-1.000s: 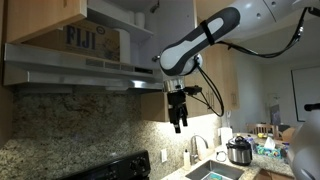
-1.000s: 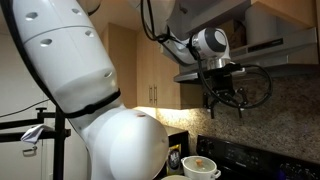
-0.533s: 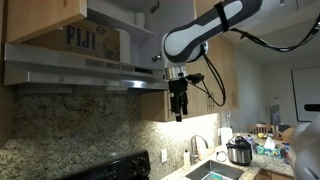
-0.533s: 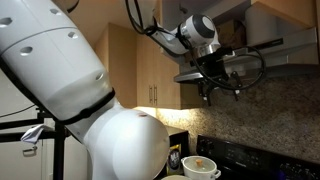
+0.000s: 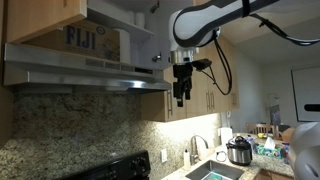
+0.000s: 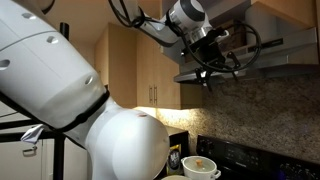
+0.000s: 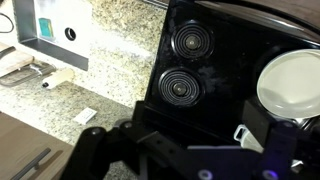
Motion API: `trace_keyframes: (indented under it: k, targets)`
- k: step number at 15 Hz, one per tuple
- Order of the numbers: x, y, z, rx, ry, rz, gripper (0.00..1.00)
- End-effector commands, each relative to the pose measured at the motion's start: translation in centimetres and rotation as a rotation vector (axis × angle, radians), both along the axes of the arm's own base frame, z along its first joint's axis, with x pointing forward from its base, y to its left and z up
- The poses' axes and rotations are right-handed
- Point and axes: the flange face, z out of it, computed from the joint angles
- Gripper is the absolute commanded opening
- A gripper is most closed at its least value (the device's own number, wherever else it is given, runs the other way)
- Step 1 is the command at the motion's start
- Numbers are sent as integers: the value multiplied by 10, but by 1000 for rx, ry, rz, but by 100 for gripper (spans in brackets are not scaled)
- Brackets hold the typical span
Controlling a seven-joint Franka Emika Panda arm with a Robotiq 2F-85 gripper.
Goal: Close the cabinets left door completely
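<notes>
In an exterior view the short cabinet (image 5: 130,18) above the range hood stands open, with a FIJI box (image 5: 92,40) inside. A light-wood panel (image 5: 40,20) at the upper left looks like its left door swung outward; no handle shows. My gripper (image 5: 181,98) hangs fingers-down just right of the hood's front corner, below the cabinet opening. It also shows in an exterior view (image 6: 220,72) beside the hood. It looks open and empty. In the wrist view the gripper (image 7: 190,150) looks down at the stove; cabinet and door are out of view there.
The steel range hood (image 5: 80,75) juts out under the cabinet. Taller wood cabinets (image 5: 215,80) stand behind the arm. Below are a black stove (image 7: 180,60), a white pot (image 7: 295,80), a granite counter (image 7: 110,50) and a sink (image 5: 215,172).
The arm has lifted the gripper steadily upward, from below the hood's edge to level with the hood front, and slightly to the side. Nothing was taken hold of.
</notes>
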Motion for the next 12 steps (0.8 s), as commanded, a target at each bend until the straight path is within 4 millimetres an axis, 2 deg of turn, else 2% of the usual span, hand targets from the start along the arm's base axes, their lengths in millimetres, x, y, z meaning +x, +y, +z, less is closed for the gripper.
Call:
trace_keyframes:
  k: [1,7,12]
  targets:
    - [-25,3,18,-69,-76,-53,100]
    - [-68,4,52,-80,-171,-105,100]
    - [-105,-5,83,-61,-274,-181,100]
